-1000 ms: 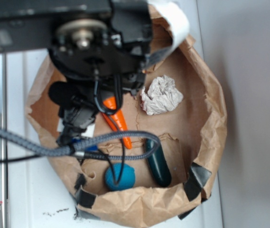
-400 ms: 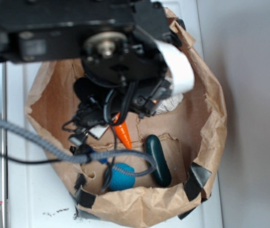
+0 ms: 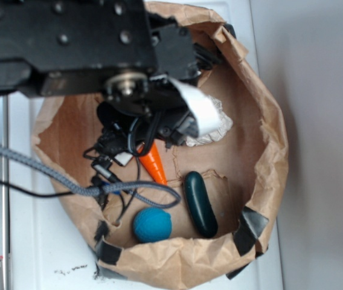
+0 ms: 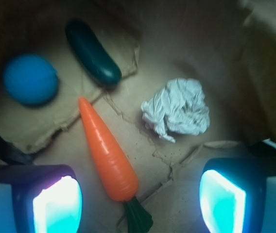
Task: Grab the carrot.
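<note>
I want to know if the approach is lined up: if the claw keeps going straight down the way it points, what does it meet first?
Probably the carrot: its thick end and green top lie between the open claw's pads, nearer the left one. Depth is unclear, so the brown paper floor beside it could come first.

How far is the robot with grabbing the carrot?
Done: the hand is over the paper bag, open. Now: the carrot lies between the fingers, nearer the left one in the wrist view, untouched. Left: lower, close, lift.

Orange carrot [image 4: 107, 155] (green top), blue ball [image 4: 30, 79]
</note>
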Controlling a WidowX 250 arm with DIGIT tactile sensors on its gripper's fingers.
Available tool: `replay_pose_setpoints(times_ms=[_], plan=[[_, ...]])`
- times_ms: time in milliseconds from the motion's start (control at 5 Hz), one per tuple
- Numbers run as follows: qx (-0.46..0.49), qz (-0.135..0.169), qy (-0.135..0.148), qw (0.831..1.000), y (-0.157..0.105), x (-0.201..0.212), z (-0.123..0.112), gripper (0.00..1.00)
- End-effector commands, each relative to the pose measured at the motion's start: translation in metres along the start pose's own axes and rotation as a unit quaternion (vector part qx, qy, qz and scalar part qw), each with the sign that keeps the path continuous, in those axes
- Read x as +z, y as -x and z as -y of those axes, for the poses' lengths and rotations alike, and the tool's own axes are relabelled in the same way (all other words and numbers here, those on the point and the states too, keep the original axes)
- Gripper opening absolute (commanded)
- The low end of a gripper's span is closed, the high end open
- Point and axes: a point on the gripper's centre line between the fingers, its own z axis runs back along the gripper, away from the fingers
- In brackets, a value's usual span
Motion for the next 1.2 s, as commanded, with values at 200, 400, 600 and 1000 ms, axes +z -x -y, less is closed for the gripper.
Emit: replay_pose_setpoints(times_ms=[200,400,600,1000], plan=[[-0.037,-0.010,0.018,0.999,-0.013,-0.043,0.006,1.00],[-0.048,-0.022,0.016,0.998,-0.012,-0.055,0.014,1.00],[-0.045,-0.033,0.006,0.998,-0.008,-0.063,0.018,1.00],[-0.019,-0.023,-0.013,0.999,-0.001,-0.065,0.016,0.00]])
